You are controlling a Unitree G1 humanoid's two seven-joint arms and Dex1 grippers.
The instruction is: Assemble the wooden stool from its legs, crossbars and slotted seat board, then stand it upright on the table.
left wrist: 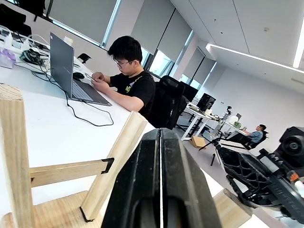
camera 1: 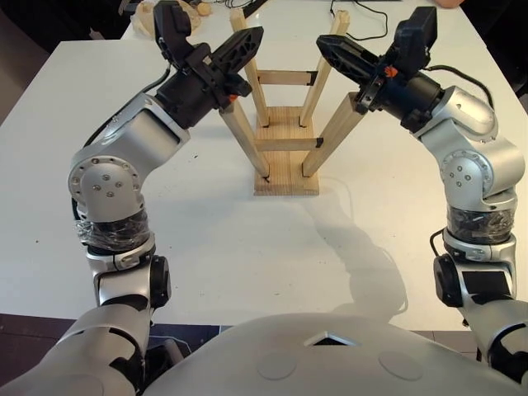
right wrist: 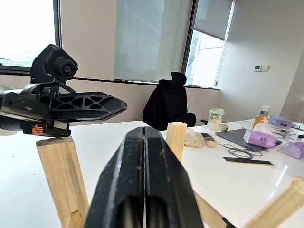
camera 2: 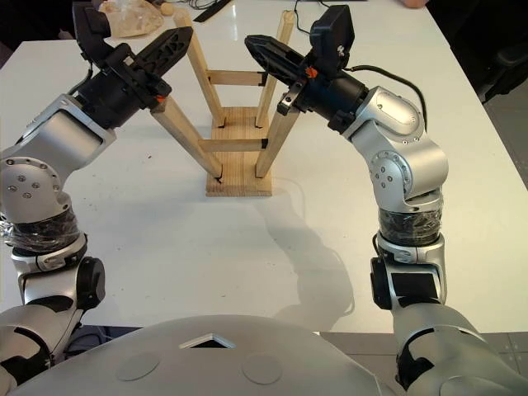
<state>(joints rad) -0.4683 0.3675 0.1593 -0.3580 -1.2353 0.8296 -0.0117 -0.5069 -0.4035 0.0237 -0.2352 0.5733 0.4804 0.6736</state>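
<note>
The wooden stool [camera 1: 286,140] stands upside down near the middle of the white table, with its slotted seat board [camera 1: 286,183] flat on the tabletop. Its legs slant upward and are joined by crossbars [camera 1: 285,77]. My left gripper [camera 1: 254,37] is shut and empty. It hovers just above the top of the near left leg [camera 1: 244,136], pointing to the right. My right gripper [camera 1: 324,43] is also shut and empty, over the near right leg [camera 1: 334,136], pointing left. The two tips face each other across the stool with a gap between them. In the left wrist view, my left gripper [left wrist: 160,137] looks over a leg [left wrist: 14,156].
A crumpled bag [camera 2: 130,15] lies at the table's far left corner. Black cables [camera 1: 363,16] run along the far edge. A laptop [left wrist: 64,66] and small desk items [right wrist: 263,138] sit farther back. Bare table [camera 1: 247,256] lies between the stool and me.
</note>
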